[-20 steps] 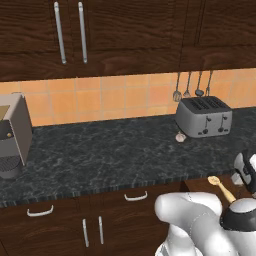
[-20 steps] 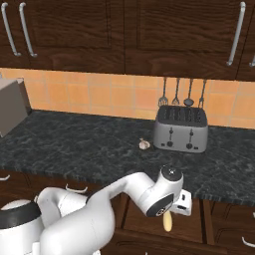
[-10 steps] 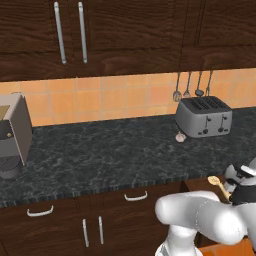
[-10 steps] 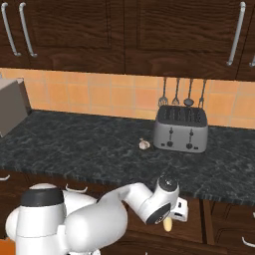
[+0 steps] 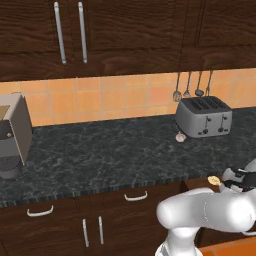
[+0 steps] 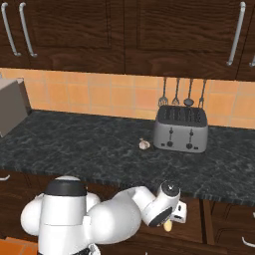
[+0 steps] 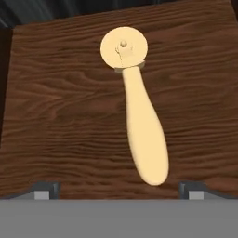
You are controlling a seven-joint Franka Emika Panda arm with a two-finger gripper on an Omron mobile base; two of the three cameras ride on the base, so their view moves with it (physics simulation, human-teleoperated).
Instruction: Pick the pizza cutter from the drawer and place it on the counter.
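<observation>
desk (image 5: 115, 155): black marbled stone, runs left to right along the tiled wall
toaster (image 6: 180, 128): grey, far right on desk, small pale lump (image 6: 144, 144) just left of it
drawer (image 7: 60, 121): pulled open below the desk edge, wooden floor bare
pizza cutter (image 7: 138, 122): lying flat in drawer, round head far, handle toward me
my jaws (image 7: 118, 191): spread wide, released, holding nothing, tips either side of the handle end

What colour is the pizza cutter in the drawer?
Pale tan-yellow all over, the pizza cutter shows best in the hand view.
</observation>
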